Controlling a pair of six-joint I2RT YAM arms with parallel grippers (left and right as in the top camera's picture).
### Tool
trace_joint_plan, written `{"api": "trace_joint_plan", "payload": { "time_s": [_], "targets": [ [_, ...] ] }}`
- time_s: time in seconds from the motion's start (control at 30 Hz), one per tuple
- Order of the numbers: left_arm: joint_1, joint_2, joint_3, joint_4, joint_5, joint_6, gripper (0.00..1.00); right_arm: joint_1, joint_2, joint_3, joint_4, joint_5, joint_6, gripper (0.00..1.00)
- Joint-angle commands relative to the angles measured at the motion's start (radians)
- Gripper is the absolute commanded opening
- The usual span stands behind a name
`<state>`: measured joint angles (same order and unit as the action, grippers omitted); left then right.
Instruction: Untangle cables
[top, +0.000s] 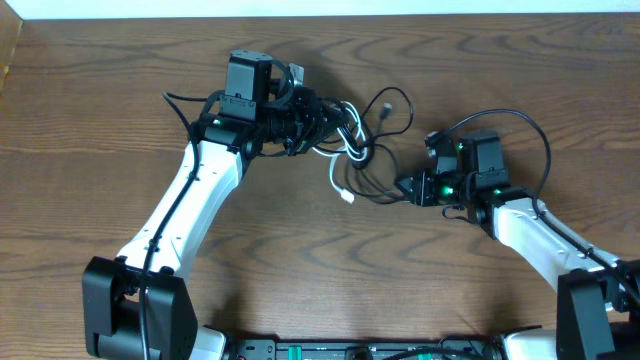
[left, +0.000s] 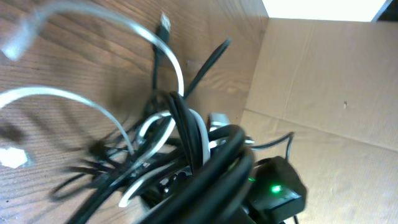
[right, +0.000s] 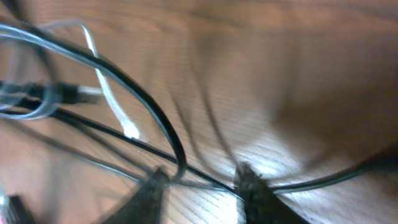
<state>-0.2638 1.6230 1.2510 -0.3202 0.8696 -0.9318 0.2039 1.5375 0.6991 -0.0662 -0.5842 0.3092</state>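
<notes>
The cables (top: 335, 125) lie as a knot of thin black cords and one white cord at the table's middle back. My left gripper (top: 287, 115) is buried in the knot's left side. In the left wrist view the black and white cables (left: 186, 137) bunch over the jaws and hide them; they look shut on the bundle. The white cable (top: 340, 172) trails down to a plug (top: 348, 197). My right gripper (top: 408, 187) sits at the knot's right edge. Its fingers (right: 258, 196) stand apart, and a thin black cable (right: 158, 115) runs across the gap, with no squeeze visible.
A cardboard wall (left: 323, 93) stands at the table's side. The table's far edge (top: 300, 12) runs along the top. The right arm's own thick black cord (top: 535, 125) loops above its wrist. Bare wood (top: 330, 280) lies toward the front.
</notes>
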Motion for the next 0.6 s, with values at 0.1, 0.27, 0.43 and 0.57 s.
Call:
{"api": "trace_joint_plan", "payload": {
  "time_s": [0.1, 0.27, 0.43, 0.57],
  "targets": [
    [-0.037, -0.030, 0.008, 0.000, 0.061, 0.044, 0.07, -0.024, -0.098, 0.007, 0.108, -0.182, 0.170, 0.53],
    [-0.063, -0.030, 0.008, 0.001, 0.061, 0.023, 0.07, 0.001, -0.092, 0.007, 0.085, -0.152, 0.365, 0.51],
    [-0.077, -0.030, 0.008, 0.009, 0.061, 0.018, 0.07, 0.043, -0.090, 0.007, 0.085, -0.100, 0.498, 0.47],
    [-0.086, -0.030, 0.008, 0.009, 0.060, 0.003, 0.07, 0.073, -0.090, 0.006, 0.085, -0.047, 0.558, 0.45]
  ]
}}
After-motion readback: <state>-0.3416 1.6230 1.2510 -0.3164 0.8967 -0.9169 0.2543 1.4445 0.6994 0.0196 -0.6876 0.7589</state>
